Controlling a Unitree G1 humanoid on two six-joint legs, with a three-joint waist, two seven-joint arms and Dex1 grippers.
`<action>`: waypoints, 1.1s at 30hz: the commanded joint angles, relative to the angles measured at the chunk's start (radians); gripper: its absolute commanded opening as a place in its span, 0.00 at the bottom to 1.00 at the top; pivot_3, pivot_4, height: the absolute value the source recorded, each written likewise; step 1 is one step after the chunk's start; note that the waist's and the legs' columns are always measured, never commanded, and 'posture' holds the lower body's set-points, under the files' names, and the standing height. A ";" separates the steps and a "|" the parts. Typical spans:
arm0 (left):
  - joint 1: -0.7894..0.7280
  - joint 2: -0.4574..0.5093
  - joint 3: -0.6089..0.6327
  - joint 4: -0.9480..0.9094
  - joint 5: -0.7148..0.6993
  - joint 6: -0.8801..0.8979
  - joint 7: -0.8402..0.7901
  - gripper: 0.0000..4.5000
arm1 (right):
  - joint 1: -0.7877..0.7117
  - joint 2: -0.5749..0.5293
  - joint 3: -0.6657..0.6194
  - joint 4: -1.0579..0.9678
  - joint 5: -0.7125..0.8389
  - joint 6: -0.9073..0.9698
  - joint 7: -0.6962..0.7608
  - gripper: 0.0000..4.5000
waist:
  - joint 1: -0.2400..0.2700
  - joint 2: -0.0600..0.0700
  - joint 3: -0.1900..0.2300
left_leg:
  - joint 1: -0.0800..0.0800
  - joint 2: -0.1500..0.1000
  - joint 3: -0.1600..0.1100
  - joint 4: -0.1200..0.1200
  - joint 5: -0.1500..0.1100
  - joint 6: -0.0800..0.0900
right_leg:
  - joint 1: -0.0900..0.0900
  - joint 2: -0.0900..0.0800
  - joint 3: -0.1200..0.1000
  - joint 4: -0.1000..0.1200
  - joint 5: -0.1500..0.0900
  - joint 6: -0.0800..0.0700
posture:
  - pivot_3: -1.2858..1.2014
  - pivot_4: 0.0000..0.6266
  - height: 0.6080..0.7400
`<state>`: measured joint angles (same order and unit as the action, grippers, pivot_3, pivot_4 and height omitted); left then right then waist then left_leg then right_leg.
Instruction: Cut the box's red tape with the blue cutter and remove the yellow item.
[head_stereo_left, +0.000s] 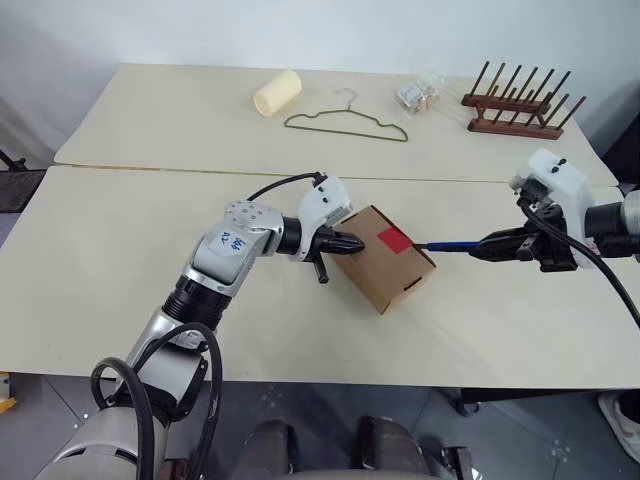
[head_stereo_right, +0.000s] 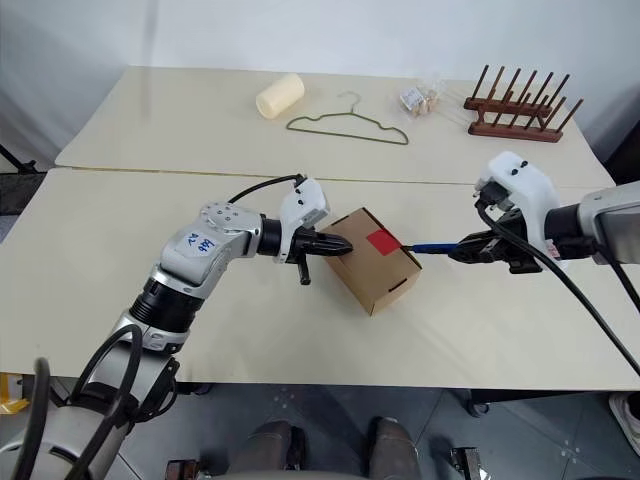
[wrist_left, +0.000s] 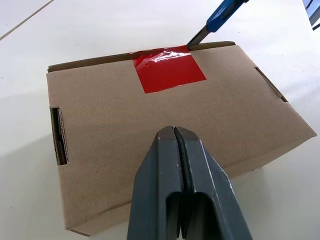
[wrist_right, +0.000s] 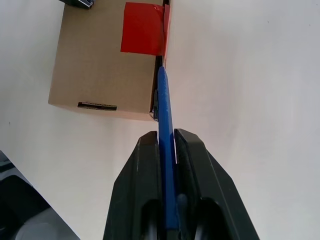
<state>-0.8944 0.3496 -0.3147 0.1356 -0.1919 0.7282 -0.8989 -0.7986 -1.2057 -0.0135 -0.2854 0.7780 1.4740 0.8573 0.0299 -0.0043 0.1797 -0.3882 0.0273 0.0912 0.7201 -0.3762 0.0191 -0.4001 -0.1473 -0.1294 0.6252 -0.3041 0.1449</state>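
Observation:
The brown cardboard box (head_stereo_left: 380, 258) lies on the table's middle with the red tape (head_stereo_left: 395, 238) on its top, folded over the edge. My left gripper (head_stereo_left: 352, 243) is shut and its tips press on the box's top at the side nearest that arm. My right gripper (head_stereo_left: 488, 246) is shut on the blue cutter (head_stereo_left: 448, 244), which reaches leftward so that its dark tip (wrist_left: 196, 38) meets the box's edge right at the red tape (wrist_left: 167, 69). In the right wrist view the blue cutter (wrist_right: 165, 135) runs along the box's side seam. The yellow item is in view.
At the table's back lie a pale cream roll (head_stereo_left: 277, 92), a thin wire hanger (head_stereo_left: 347, 120), a clear packet (head_stereo_left: 421, 94) and a brown wooden rack (head_stereo_left: 516, 103). A seam between two tabletops (head_stereo_left: 150, 168) runs across behind the box.

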 joint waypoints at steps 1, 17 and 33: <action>0.030 -0.011 -0.037 0.028 0.013 0.001 -0.015 0.00 | -0.023 0.019 -0.157 0.084 0.001 -0.018 -0.023 0.03 | 0.000 0.000 0.000 | 0.000 0.000 0.000 0.000 0.000 0.000 | 0.000 0.000 0.000 0.000 0.000 0.000 | 0.52 0.24 1.00; 0.052 0.037 0.139 -0.035 -0.087 -0.162 -0.101 0.00 | 0.214 0.269 -0.202 0.827 -0.450 -0.999 -0.156 0.03 | -0.013 0.000 0.000 | 0.001 0.000 0.002 -0.001 0.000 0.000 | 0.001 0.000 0.000 0.000 0.000 0.000 | 0.52 0.24 1.00; 0.333 0.280 0.292 -0.292 -0.212 -0.089 -0.157 0.00 | 0.280 0.279 -0.315 0.861 -0.343 -1.170 0.170 0.69 | -0.030 0.005 0.002 | 0.002 0.001 0.000 -0.001 0.001 0.000 | 0.002 0.000 0.001 0.000 0.000 0.000 | 0.52 0.24 1.00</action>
<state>-0.5782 0.6165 -0.0462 -0.0965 -0.3724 0.6246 -1.0635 -0.5153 -0.8651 -0.2679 0.6710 0.3749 0.2739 0.9501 0.0002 0.0012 0.1818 -0.3862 0.0282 0.0915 0.7196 -0.3749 0.0191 -0.3983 -0.1476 -0.1285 0.6249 -0.3041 0.1449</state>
